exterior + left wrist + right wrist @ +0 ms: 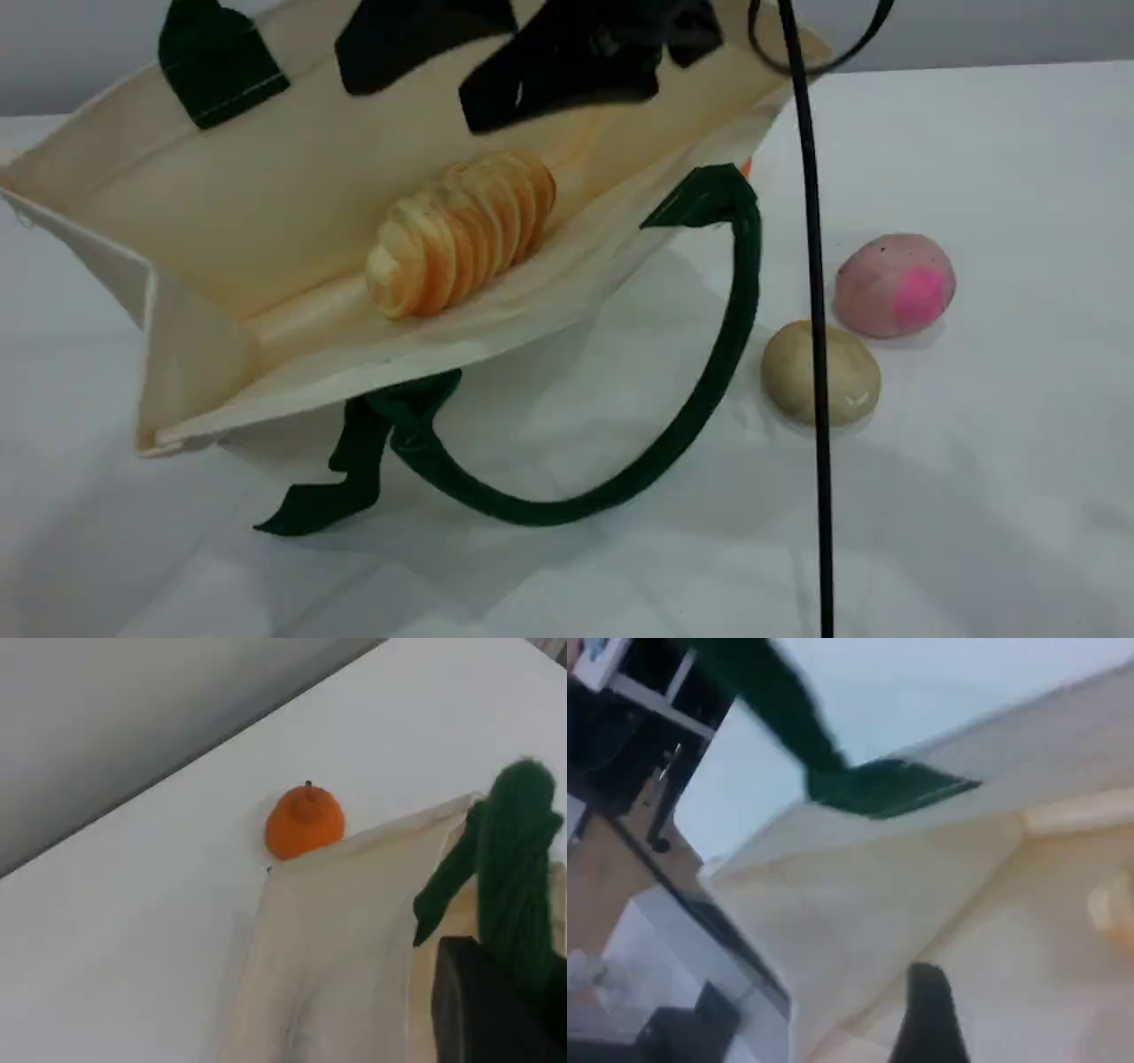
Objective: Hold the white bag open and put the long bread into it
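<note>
The white bag (266, 204) is lifted and tilted, its mouth held wide open toward the scene camera. Inside, the long bread (461, 235) lies on the lower wall, with nothing gripping it. My right gripper (523, 89) hangs dark just above the bread in the bag's mouth, open and empty. The right wrist view shows one fingertip (930, 1010) over the bag's inner wall (939, 886) and a green strap patch (886, 784). My left gripper (496, 992) is shut on the upper green handle (518, 868). The lower handle (709, 390) droops onto the table.
A pink bun (895, 283) and a beige bun (819, 372) sit on the table right of the bag. An orange (306, 819) stands just behind the bag's edge. A black cable (815, 310) hangs down in front of the buns.
</note>
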Robot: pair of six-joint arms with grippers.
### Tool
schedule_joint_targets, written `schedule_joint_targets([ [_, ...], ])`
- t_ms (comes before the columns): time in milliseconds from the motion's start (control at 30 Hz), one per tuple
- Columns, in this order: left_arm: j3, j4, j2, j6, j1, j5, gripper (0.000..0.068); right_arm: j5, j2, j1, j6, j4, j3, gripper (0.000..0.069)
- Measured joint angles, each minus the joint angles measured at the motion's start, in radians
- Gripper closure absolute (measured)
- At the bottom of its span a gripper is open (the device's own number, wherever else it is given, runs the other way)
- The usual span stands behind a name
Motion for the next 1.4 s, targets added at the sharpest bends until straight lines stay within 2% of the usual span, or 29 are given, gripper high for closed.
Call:
schedule_joint_targets([
  [267,0.001,0.046,0.003,-0.01,0.001,0.007,0.0587,-0.005,-0.162,-0.107,0.063,-0.115,0.0,0.0233],
  [400,0.001,0.107,0.002,-0.056,0.002,-0.009,0.0587,0.03,-0.192,-0.151,0.1,-0.167,0.006,0.0233],
  [667,0.001,0.137,0.0,-0.08,0.002,-0.026,0.0587,0.032,-0.188,-0.152,0.106,-0.186,0.044,0.0233],
  [933,0.001,0.136,-0.052,-0.09,0.002,-0.051,0.0587,0.021,-0.187,-0.152,0.106,-0.197,0.05,0.0233],
  [1100,0.001,0.166,-0.06,-0.111,0.002,-0.05,0.0587,0.02,-0.187,-0.152,0.106,-0.197,0.05,0.0233],
  [1333,0.013,0.149,-0.022,-0.113,0.002,-0.026,0.0587,0.023,-0.187,-0.152,0.106,-0.197,0.05,0.0233],
  [1400,0.013,0.115,0.001,-0.113,0.002,-0.027,0.0587,0.023,-0.187,-0.152,0.106,-0.197,0.05,0.0233],
])
